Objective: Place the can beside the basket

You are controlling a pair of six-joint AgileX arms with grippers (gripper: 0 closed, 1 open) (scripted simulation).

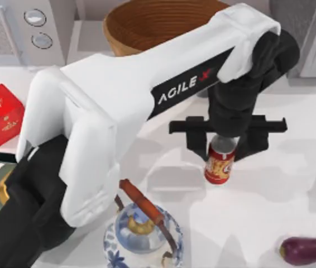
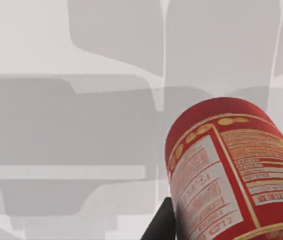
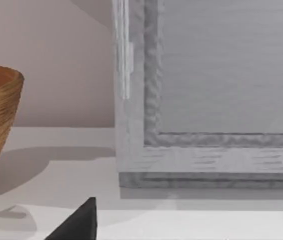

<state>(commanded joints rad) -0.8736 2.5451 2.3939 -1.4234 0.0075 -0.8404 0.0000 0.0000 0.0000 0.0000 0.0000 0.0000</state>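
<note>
Where its fingers meet the silver top, the left claw (image 1: 223,140) grasps the can (image 1: 220,162), which seems to hang just above the tabletop (image 1: 269,190), though contact is hard to judge. The left arm hides much of the basket (image 1: 141,22) at the far edge. An eggplant (image 1: 307,249) is cut off at the near right corner.

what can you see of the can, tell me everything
The can is a small red cylinder with a cream-gold label and a silver top; the left wrist view shows printed text panels and a row of gold dots near its rim. It stands roughly upright, slightly tilted, near the table's middle, with the left gripper shut on its upper end from above. Whether its base touches the table cannot be told. It sits nearer the camera than the wicker basket, apart from it.
</note>
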